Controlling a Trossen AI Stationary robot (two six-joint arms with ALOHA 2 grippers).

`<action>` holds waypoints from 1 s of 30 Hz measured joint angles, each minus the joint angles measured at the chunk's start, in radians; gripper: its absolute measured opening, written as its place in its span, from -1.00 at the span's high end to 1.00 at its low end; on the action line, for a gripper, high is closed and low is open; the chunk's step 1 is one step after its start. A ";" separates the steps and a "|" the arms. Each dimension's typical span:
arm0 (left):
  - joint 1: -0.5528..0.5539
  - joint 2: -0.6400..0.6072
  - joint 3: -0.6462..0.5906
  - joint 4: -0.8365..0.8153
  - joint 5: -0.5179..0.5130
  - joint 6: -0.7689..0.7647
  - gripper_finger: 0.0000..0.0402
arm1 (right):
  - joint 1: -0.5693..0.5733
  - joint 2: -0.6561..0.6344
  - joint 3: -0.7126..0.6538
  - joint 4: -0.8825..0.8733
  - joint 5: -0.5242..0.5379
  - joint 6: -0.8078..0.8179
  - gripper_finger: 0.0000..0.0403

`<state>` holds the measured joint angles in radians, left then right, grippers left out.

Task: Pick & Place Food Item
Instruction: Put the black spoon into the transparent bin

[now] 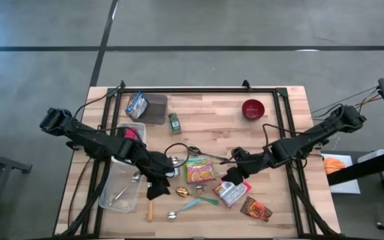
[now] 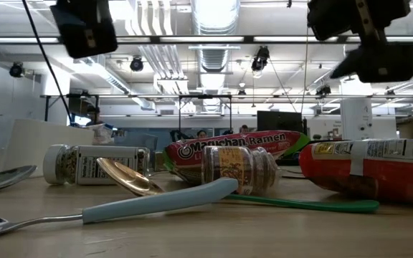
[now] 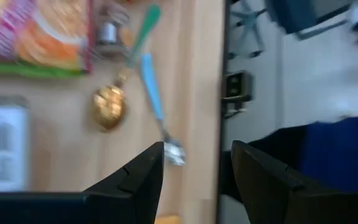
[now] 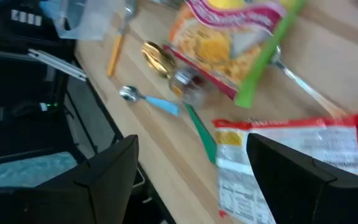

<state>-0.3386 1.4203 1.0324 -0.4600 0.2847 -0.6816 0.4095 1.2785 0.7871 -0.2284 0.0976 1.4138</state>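
The orange-and-green Maruchan ramen packet (image 1: 201, 171) lies flat on the wooden desk (image 1: 212, 117), untouched. Just beside its near edge rest a small glass spice jar (image 2: 239, 170) on its side, a gold spoon (image 1: 183, 192) and a light-blue-handled spoon (image 1: 183, 209). A red-and-white food pouch (image 1: 231, 193) lies near the packet's right corner. The left gripper (image 1: 157, 189) hovers beside the packet's left edge, above the desk, its fingers (image 3: 138, 180) parted around nothing. The right gripper (image 1: 232, 176) hovers over the red-and-white pouch, just right of the packet, its fingers (image 4: 300, 180) spread wide and empty.
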 joint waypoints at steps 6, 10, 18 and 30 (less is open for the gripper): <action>-0.007 0.065 0.045 -0.010 -0.030 0.204 0.06 | -0.001 0.000 0.004 -0.005 0.015 0.008 -0.46; -0.023 0.111 0.053 0.002 -0.032 0.287 0.06 | 0.002 0.000 0.010 -0.004 0.015 -0.037 -0.46; -0.015 0.133 0.057 0.016 -0.072 -0.030 0.06 | -0.032 0.000 0.097 -0.223 0.033 -0.237 -0.46; -0.009 0.131 0.057 0.023 -0.166 -0.428 0.06 | -0.291 0.001 0.139 -0.362 -0.061 -0.819 -0.45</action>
<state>-0.3481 1.5509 1.0893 -0.4366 0.1186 -1.1093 0.1189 1.2797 0.9257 -0.5908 0.0369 0.5948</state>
